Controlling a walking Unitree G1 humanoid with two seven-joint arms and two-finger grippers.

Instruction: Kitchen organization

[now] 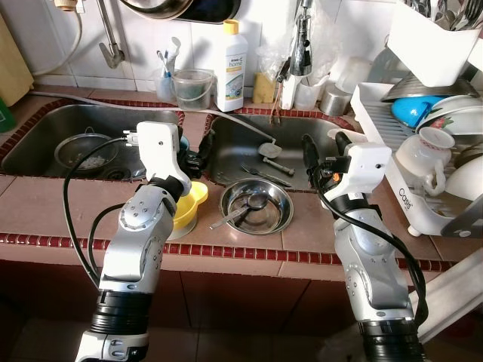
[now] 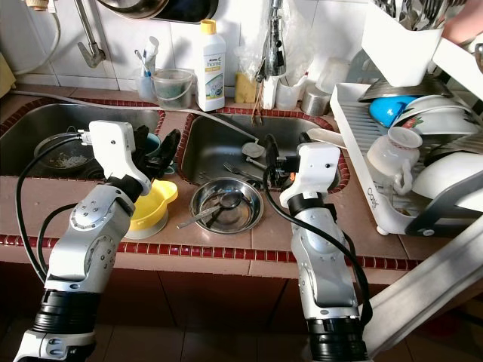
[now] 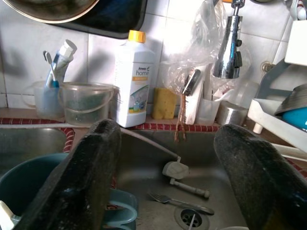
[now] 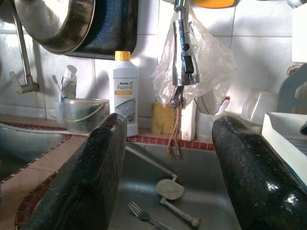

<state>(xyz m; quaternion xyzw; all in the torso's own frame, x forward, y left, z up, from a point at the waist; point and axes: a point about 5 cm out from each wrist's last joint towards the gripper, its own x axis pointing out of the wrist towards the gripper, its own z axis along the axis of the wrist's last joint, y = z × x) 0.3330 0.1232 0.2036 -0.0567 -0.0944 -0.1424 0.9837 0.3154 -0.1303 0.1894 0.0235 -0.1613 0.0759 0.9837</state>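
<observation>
Across the tiled counter (image 1: 45, 207), from the robot's left, the left-hand sink (image 1: 72, 124) holds a metal strainer (image 1: 85, 151) with something pale in it, too small to identify. On the ledge behind stand a cup of toothbrushes (image 3: 48, 93), a small clear bucket (image 3: 86, 103) and a white detergent bottle (image 3: 135, 79) with a yellow cap.

The left gripper (image 1: 198, 158) hovers over the divider between the two sinks, fingers (image 3: 81, 177) spread wide apart and pinching nothing. Below it a teal cup (image 3: 29, 184) is cut off by the wrist view's edge and partly hidden behind a finger. A yellow bowl (image 1: 190, 205) sits on the counter's front strip, largely covered by the left forearm.

Just beside it, a steel bowl (image 1: 256, 207) rests on the counter with a ladle and what may be another utensil inside; the glare makes them hard to separate. In the right-hand sink (image 1: 226, 151) lie a fork (image 4: 144, 214) and a pale flat scraper (image 4: 170, 189). A faucet head (image 4: 182, 62) hangs above, with clear plastic and a yellow sponge (image 4: 163, 117) behind.

The right gripper (image 1: 321, 154) is held over the sink's right edge, fingers (image 4: 249, 172) likewise parted and empty. Farthest right, a white dish rack (image 1: 377, 113) carries a mug (image 1: 423, 154), bowls and plates, its far side cropped.
</observation>
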